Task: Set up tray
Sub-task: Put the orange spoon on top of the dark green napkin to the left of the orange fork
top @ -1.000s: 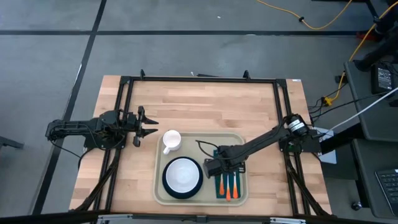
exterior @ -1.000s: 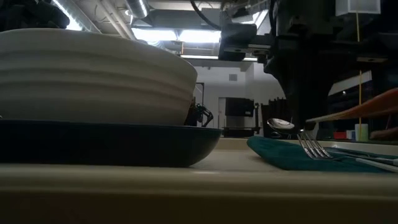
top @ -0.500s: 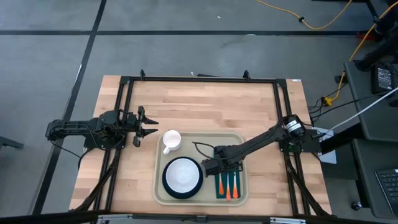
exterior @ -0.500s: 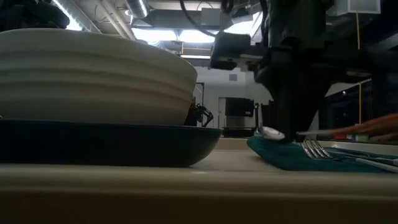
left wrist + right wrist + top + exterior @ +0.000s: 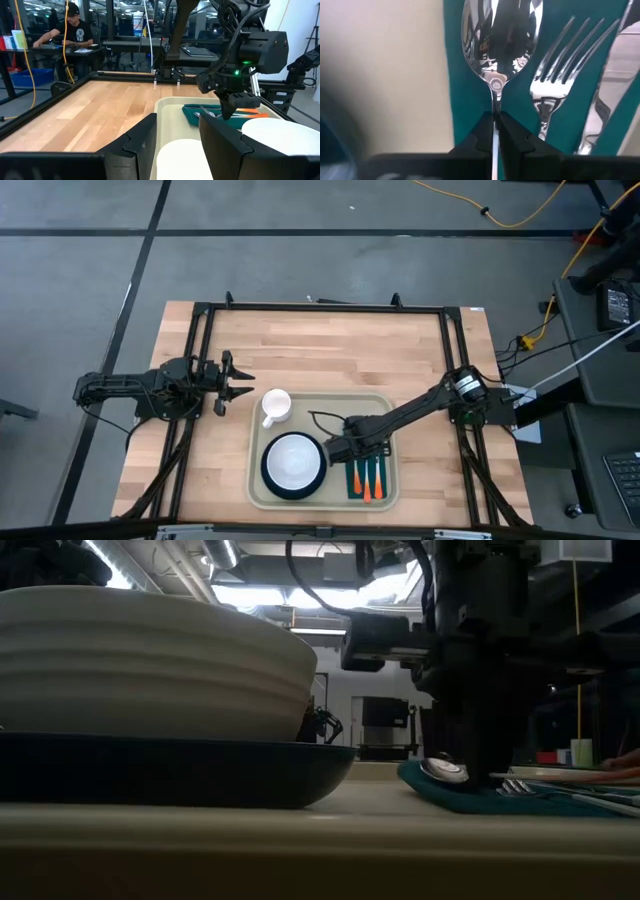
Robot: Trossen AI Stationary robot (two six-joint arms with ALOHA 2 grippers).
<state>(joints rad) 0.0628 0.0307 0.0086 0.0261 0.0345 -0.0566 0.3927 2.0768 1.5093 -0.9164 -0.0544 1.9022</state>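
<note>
The beige tray holds a dark plate with a white bowl, a white mug and a dark green napkin. A fork and a knife lie on the napkin. My right gripper is low over the napkin's far left corner, shut on an orange-handled spoon. My left gripper is open and empty over the table, left of the mug. My right gripper pinches the spoon's thin neck, just behind its bowl, between its two fingers. The fingers come from above, pointing down, one on each side of the neck. The spoon lies about level, its bowl down at the napkin beside the fork.
A black frame runs round the wooden table. Bare wood lies beyond the tray's far side. A person sits at a desk in the room behind the table.
My right gripper has gone down toward the napkin, still shut on the spoon. The spoon's bowl has sunk to the napkin beside the fork. Its orange handle, tipped upward before, now runs about level.
</note>
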